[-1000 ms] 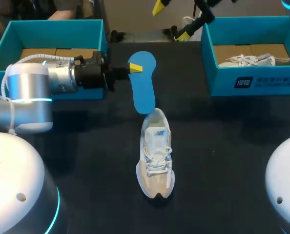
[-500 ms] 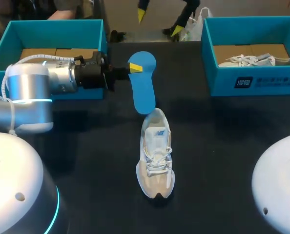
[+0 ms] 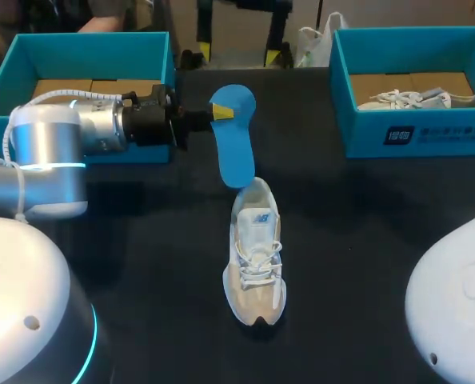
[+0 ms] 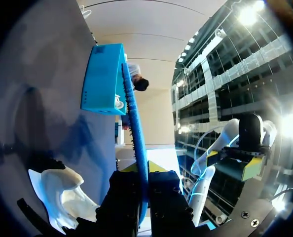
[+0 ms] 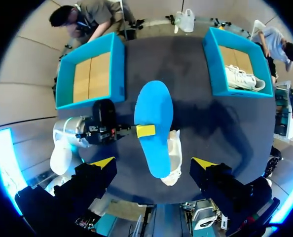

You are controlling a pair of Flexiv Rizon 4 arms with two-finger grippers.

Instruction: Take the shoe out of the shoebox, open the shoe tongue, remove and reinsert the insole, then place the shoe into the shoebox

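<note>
- One black table (image 3: 365, 232) carries everything.
- Two teal shoeboxes sit at the far corners. The left shoebox (image 3: 85, 36) shows only its cardboard floor. The right shoebox (image 3: 413, 132) holds a second white shoe (image 3: 421, 98) lying on its side.
- Left arm (image 3: 61, 136) comes in from the left, held level in front of the left shoebox, with its wrist pointing toward the table's middle.
- Right arm is high above the table's far middle. Only its gripper end and a white part of the arm show in the head view.
- Shoe (image 3: 255, 256): a white and beige sneaker, upright on its sole at mid-table. Toe toward the robot, heel toward the far edge, laces tied. It is outside both boxes and no gripper touches it.
- Blue insole (image 3: 236, 148) is out of the shoe and held in the air, tilted. Its wide end is up by the left gripper and its narrow end is down at the shoe's heel opening. Cannot tell whether that end touches the shoe.
- Left gripper (image 3: 220, 110) is clamped on the insole near its wide end. The left wrist view shows the insole (image 4: 136, 138) edge-on, pinched between the two fingers, with the shoe (image 4: 57, 190) beside them.
- Right gripper (image 5: 153, 163) has its fingers spread wide and holds nothing. It looks straight down on the insole (image 5: 155, 128) and shoe from well above.
</note>
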